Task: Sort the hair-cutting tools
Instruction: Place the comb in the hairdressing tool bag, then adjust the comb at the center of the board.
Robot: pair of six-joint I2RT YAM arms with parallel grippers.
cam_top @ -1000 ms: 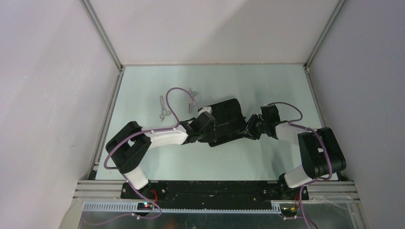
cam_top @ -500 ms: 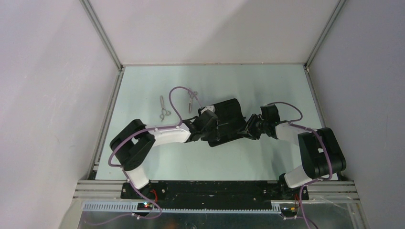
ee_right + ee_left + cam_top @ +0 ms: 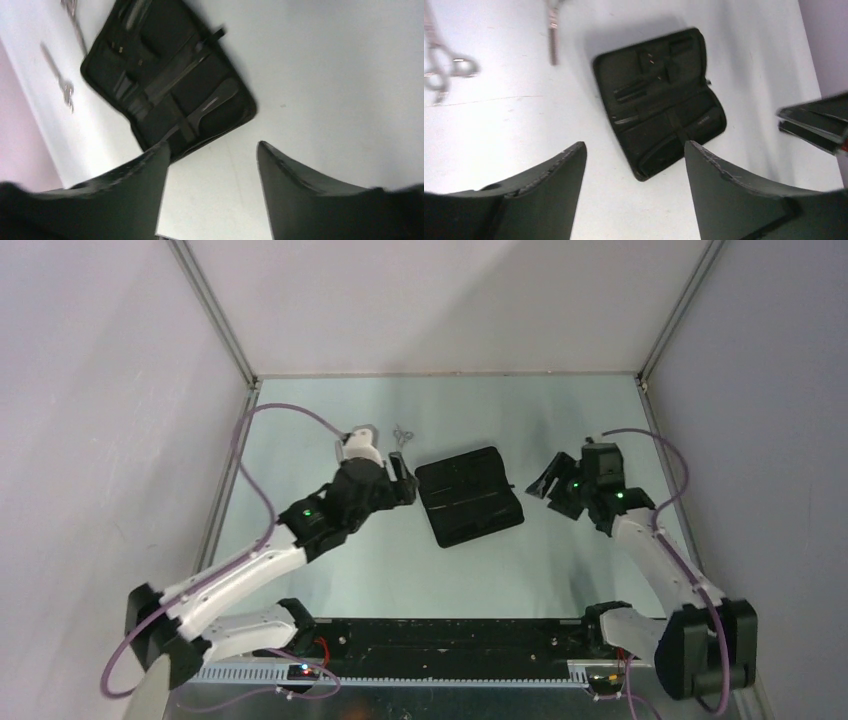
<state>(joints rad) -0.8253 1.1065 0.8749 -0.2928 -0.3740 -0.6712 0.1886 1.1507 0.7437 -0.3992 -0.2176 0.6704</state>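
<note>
I have both claws above the tabletop (image 3: 560, 420) with nothing in either. My left claw (image 3: 635, 147) has its fingers spread wide; through the gap I see bare surface and the near corner of the black pouch (image 3: 659, 100), which lies unzipped and flat. My right claw (image 3: 212, 146) is spread just as wide on the pouch's other side and touches nothing, so the pouch sits between the two claws. A slim dark comb-like tool (image 3: 202, 110) is tucked under a strap inside the pouch. One pair of scissors (image 3: 553, 35) lies on the tabletop just beside the pouch's far left corner. The second pair of scissors (image 3: 446, 62) lies further left, well apart from the pouch.
</note>
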